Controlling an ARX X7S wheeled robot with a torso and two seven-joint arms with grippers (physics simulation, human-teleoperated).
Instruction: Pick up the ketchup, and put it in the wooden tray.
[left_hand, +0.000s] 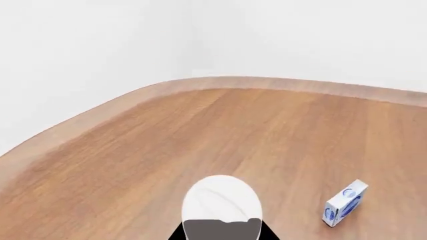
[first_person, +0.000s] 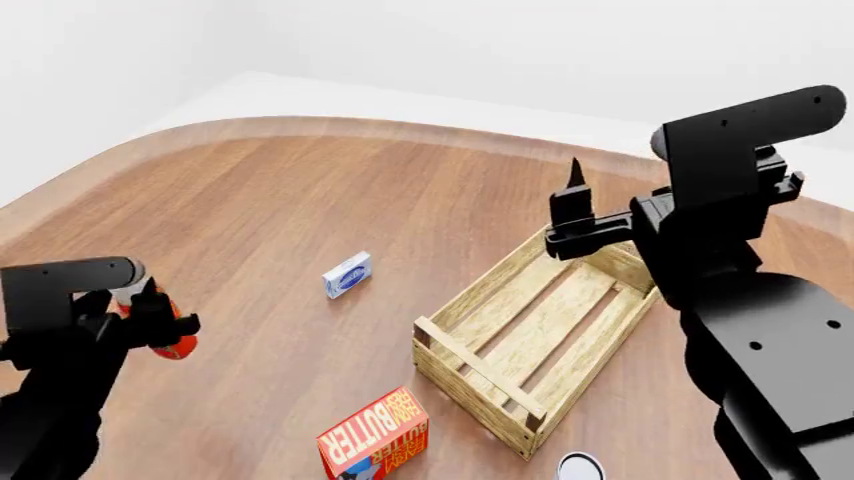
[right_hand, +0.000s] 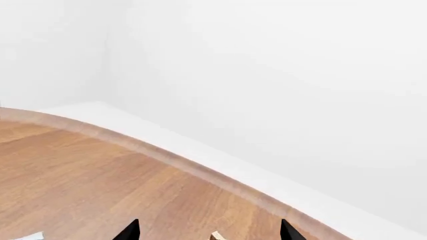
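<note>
The ketchup (first_person: 175, 343), an orange-red bottle with a white cap (left_hand: 221, 199), sits between the fingers of my left gripper (first_person: 150, 318) at the near left of the table. The gripper is shut on it. In the left wrist view only the cap shows, between the dark fingers of the left gripper (left_hand: 221, 236). The wooden tray (first_person: 487, 280), a pale slatted crate, lies at centre right. My right gripper (first_person: 577, 205) hovers over the tray's far end, open and empty. Its two dark tips (right_hand: 208, 231) stand wide apart, with a tray corner post (right_hand: 217, 235) between them.
A small blue-and-white box (first_person: 347, 275) lies on the table between the ketchup and the tray; it also shows in the left wrist view (left_hand: 345, 202). A red butter box (first_person: 375, 441) stands in front of the tray. A small round can (first_person: 578, 467) is at the near edge.
</note>
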